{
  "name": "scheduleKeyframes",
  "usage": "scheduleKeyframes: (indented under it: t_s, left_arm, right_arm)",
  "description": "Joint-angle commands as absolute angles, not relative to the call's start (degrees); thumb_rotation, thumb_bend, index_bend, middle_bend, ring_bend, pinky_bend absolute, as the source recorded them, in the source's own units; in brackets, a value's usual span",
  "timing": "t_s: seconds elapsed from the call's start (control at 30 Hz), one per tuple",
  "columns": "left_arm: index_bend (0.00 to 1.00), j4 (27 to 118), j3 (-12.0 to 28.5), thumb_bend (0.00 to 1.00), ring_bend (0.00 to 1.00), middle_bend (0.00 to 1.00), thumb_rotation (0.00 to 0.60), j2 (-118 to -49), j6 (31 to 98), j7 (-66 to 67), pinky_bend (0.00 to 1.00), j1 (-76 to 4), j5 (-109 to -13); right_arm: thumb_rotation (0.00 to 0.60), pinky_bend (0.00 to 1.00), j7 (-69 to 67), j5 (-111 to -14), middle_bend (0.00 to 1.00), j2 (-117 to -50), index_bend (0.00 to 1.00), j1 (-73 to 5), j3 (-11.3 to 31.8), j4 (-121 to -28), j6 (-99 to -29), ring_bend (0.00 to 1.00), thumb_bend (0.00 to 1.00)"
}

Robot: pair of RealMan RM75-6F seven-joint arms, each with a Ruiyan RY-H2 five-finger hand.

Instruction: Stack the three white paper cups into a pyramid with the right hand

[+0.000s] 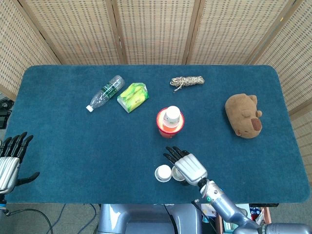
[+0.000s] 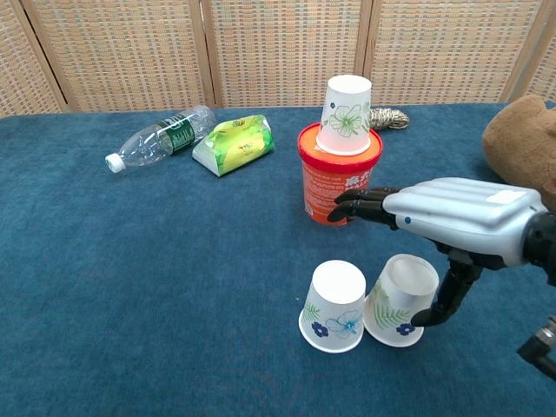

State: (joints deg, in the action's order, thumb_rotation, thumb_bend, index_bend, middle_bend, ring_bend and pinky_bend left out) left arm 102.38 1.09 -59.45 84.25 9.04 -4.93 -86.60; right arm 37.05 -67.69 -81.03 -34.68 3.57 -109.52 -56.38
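Two white paper cups stand upside down near the table's front edge: a blue-flowered cup [image 2: 334, 306] [image 1: 163, 173] and a green-leaf cup [image 2: 400, 298] that touches it. The third cup [image 2: 345, 115] [image 1: 171, 114] sits upside down on an orange tub [image 2: 339, 178]. My right hand [image 2: 460, 221] [image 1: 189, 167] hovers over the green-leaf cup with its fingers stretched straight toward the tub. Its thumb hangs down at that cup's right side and it holds nothing. My left hand [image 1: 9, 163] stays off the table's left front corner, fingers apart and empty.
A clear plastic bottle [image 2: 161, 135] and a green packet [image 2: 233, 143] lie at the back left. A coil of rope [image 1: 187, 81] lies at the back middle, and a brown plush toy [image 1: 243, 115] lies to the right.
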Motion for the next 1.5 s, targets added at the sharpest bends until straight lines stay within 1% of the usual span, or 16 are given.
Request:
scheduleKeyframes:
  t_s: [0.03, 0.2, 0.27, 0.4, 0.5, 0.63, 0.83, 1.0, 1.13, 1.4, 1.5]
  left_arm:
    - [0.00, 102.37, 1.10, 0.12, 0.00, 0.00, 0.600, -59.46, 84.28, 9.05, 0.00, -4.92, -86.60]
    - [0.00, 102.28, 1.21, 0.12, 0.00, 0.00, 0.600, -59.51, 84.34, 8.96, 0.00, -4.96, -86.49]
    - [0.00, 102.12, 1.42, 0.12, 0.00, 0.00, 0.600, -59.64, 84.08, 8.88, 0.00, -5.16, -86.17]
    - [0.00, 101.79, 1.78, 0.12, 0.00, 0.00, 0.600, -59.85, 83.92, 8.81, 0.00, -5.42, -85.76]
    - [0.00, 101.24, 2.24, 0.12, 0.00, 0.00, 0.600, -60.22, 83.81, 8.61, 0.00, -5.74, -85.43]
    - [0.00, 100.31, 2.70, 0.12, 0.00, 0.00, 0.600, -60.73, 83.47, 8.20, 0.00, -6.18, -84.95]
    - [0.00, 99.69, 3.50, 0.12, 0.00, 0.00, 0.600, -61.12, 82.37, 8.23, 0.00, -6.86, -83.09]
    - [0.00, 99.37, 4.02, 0.12, 0.00, 0.00, 0.600, -61.33, 81.54, 8.49, 0.00, -7.33, -81.61]
    - [0.00, 99.16, 4.30, 0.12, 0.00, 0.00, 0.600, -61.41, 81.08, 8.37, 0.00, -7.62, -80.83]
    - [0.00, 99.14, 4.35, 0.12, 0.00, 0.00, 0.600, -61.21, 81.04, 8.10, 0.00, -7.73, -80.52]
    - [0.00, 99.17, 4.34, 0.12, 0.00, 0.00, 0.600, -61.12, 81.01, 8.00, 0.00, -7.76, -80.40]
  right_arm:
    - [0.600, 0.24, 37.17, -68.48, 0.00, -78.25, 0.10, -34.72, 3.85, -112.60, -57.55, 0.01, 0.00]
    - [0.600, 0.24, 35.68, -71.55, 0.03, -71.94, 0.10, -34.16, 5.54, -118.28, -60.87, 0.01, 0.00]
    - [0.600, 0.24, 34.00, -73.07, 0.05, -68.40, 0.10, -34.06, 8.83, -119.98, -63.89, 0.01, 0.00]
    - [0.600, 0.24, 30.92, -71.55, 0.06, -64.76, 0.10, -35.40, 12.63, -119.81, -63.66, 0.01, 0.00]
    - [0.600, 0.24, 28.62, -68.36, 0.06, -63.57, 0.10, -37.49, 16.29, -117.41, -62.68, 0.01, 0.00]
    - [0.600, 0.24, 25.97, -62.37, 0.06, -63.61, 0.10, -41.36, 19.84, -113.36, -58.89, 0.01, 0.00]
    - [0.600, 0.24, 22.98, -54.06, 0.06, -65.10, 0.10, -46.57, 22.97, -109.52, -54.31, 0.01, 0.00]
    - [0.600, 0.24, 23.69, -49.90, 0.08, -67.17, 0.10, -50.71, 23.55, -106.63, -52.46, 0.01, 0.00]
    - [0.600, 0.24, 24.20, -46.41, 0.12, -68.96, 0.10, -53.57, 23.29, -104.46, -51.39, 0.04, 0.00]
    - [0.600, 0.24, 24.71, -40.67, 0.18, -72.77, 0.13, -57.89, 20.94, -98.38, -48.81, 0.07, 0.00]
    - [0.600, 0.24, 24.95, -39.54, 0.21, -74.20, 0.15, -59.01, 20.12, -96.21, -48.86, 0.11, 0.03]
